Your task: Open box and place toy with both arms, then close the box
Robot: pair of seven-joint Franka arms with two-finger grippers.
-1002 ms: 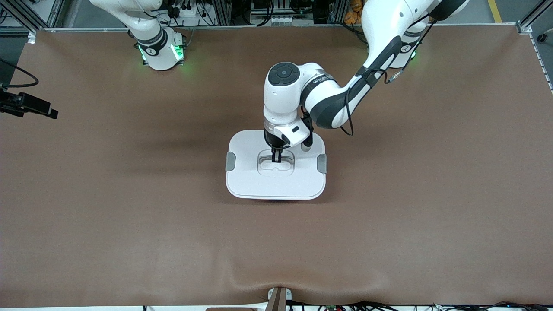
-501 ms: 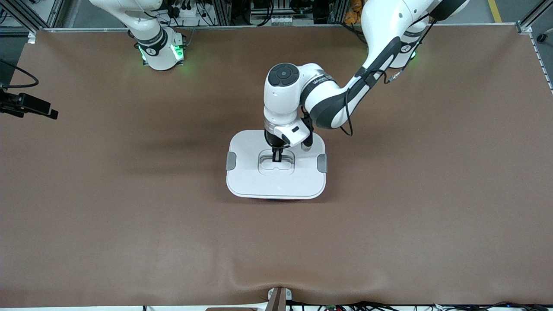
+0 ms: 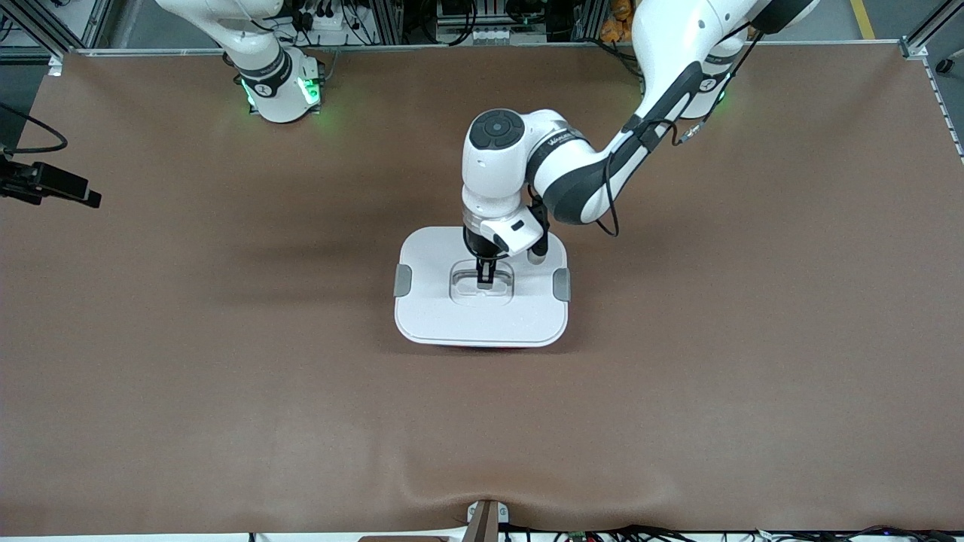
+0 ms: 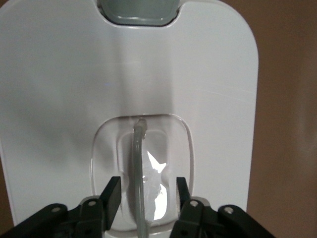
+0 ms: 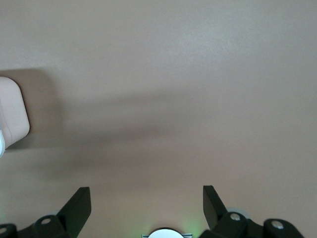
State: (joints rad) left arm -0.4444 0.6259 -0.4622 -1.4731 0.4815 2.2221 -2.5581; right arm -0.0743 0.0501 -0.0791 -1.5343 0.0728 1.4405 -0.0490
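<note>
The box (image 3: 452,320) stands mid-table with its white lid (image 4: 64,89) on it, grey clips (image 3: 403,280) at both short sides. My left gripper (image 3: 485,280) is down in the lid's recess, open, its fingers (image 4: 113,191) on either side of the raised grey handle (image 4: 138,163) with a gap at each side. My right gripper (image 5: 146,191) is open over bare table; a corner of the box (image 5: 12,114) shows at the edge of its view. The right arm is raised at the left edge of the front view and waits. The toy is out of view.
The brown table mat (image 3: 226,391) stretches all round the box. My black right gripper juts in at the right arm's end of the table. A small bracket (image 3: 486,519) sits at the table's front edge.
The left gripper's fingers, shut on the lid handle a second ago, have opened off it. The lid's front edge has settled slightly. The right arm has not moved.
</note>
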